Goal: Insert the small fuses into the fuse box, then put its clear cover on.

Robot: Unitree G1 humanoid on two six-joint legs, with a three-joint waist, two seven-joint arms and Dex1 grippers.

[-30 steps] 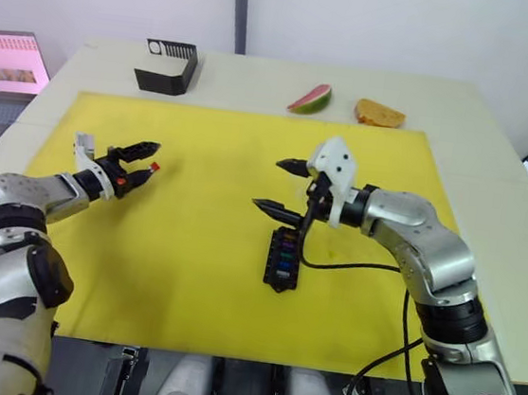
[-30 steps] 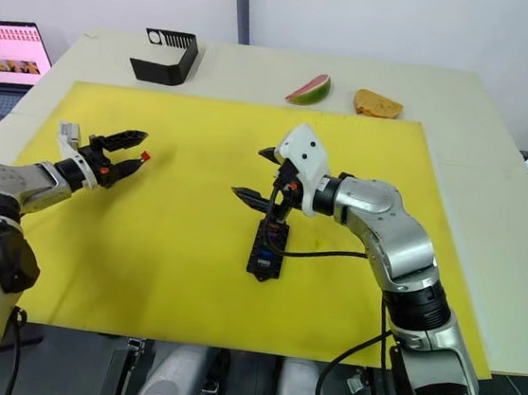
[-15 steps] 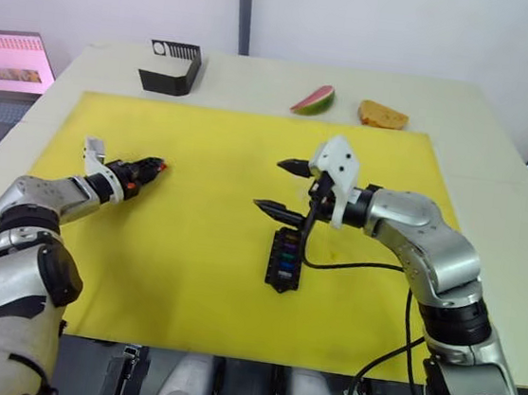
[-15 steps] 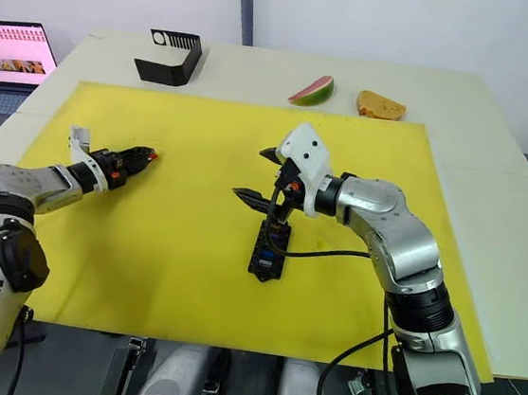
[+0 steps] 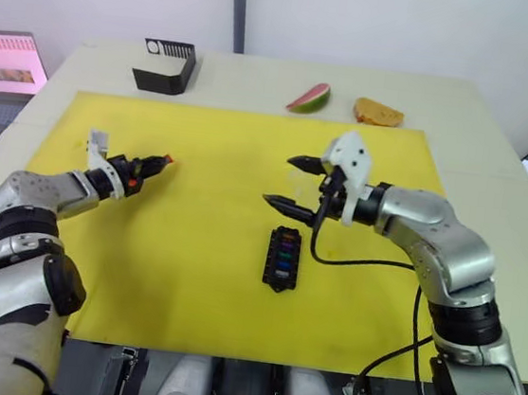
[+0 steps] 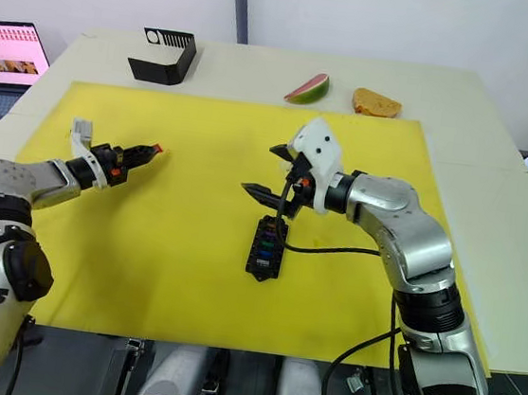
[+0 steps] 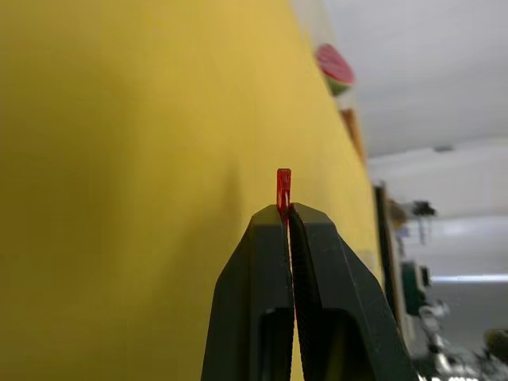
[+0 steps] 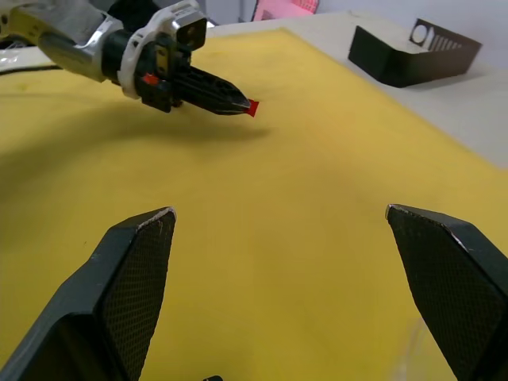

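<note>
While the left gripper [image 5: 156,161] pinches a red fuse [image 7: 283,186] between jaws pressed together, holding it above the yellow mat [image 5: 187,284] well apart from the fuse box [image 5: 283,257], the right gripper [image 5: 292,183] hovers just beyond the box's far end with jaws spread wide and empty. The box lies on the mat near the bench's middle, several coloured fuses already seated in it. That fuse is likely very light, stiff and slippery; gripping its plastic head leaves the blades free to enter a slot. It could easily twist or pop out.
</note>
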